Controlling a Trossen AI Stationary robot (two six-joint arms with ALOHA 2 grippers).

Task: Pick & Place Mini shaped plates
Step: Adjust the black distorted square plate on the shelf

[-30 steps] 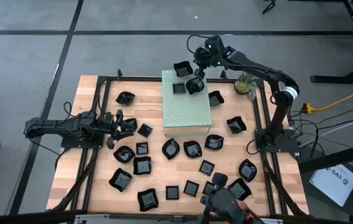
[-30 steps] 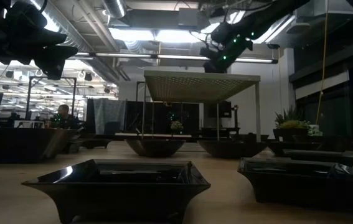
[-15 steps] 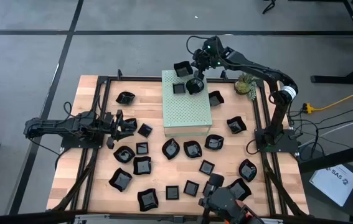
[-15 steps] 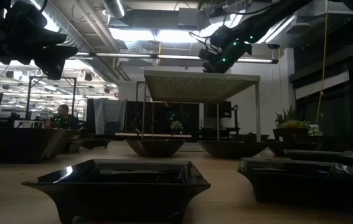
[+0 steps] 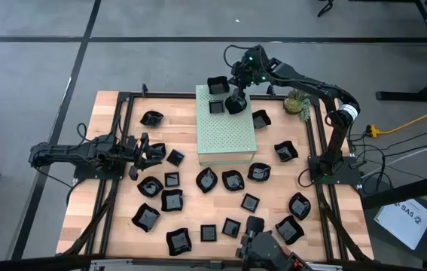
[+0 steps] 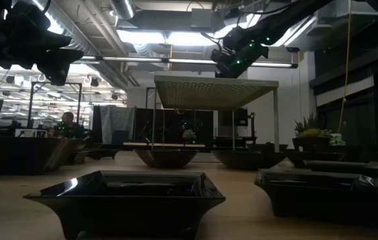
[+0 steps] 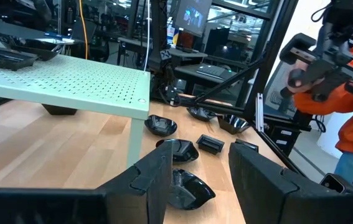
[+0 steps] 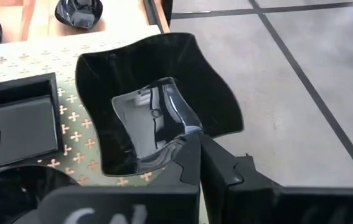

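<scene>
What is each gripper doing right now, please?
Left gripper: open, empty, well above the table's left side.
Right gripper: shut on the rim of a wavy-rimmed black plate, at the far edge of the pale green perforated box.

Glossy black plates, pale-green perforated box

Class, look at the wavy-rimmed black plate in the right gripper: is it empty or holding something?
Empty. The right wrist view shows the wavy plate with a bare glossy bowl, its rim pinched in the right gripper.

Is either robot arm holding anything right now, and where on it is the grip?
The right tool pinches a wavy black plate by its rim, at the far edge of the green perforated box. The left tool holds nothing.
</scene>
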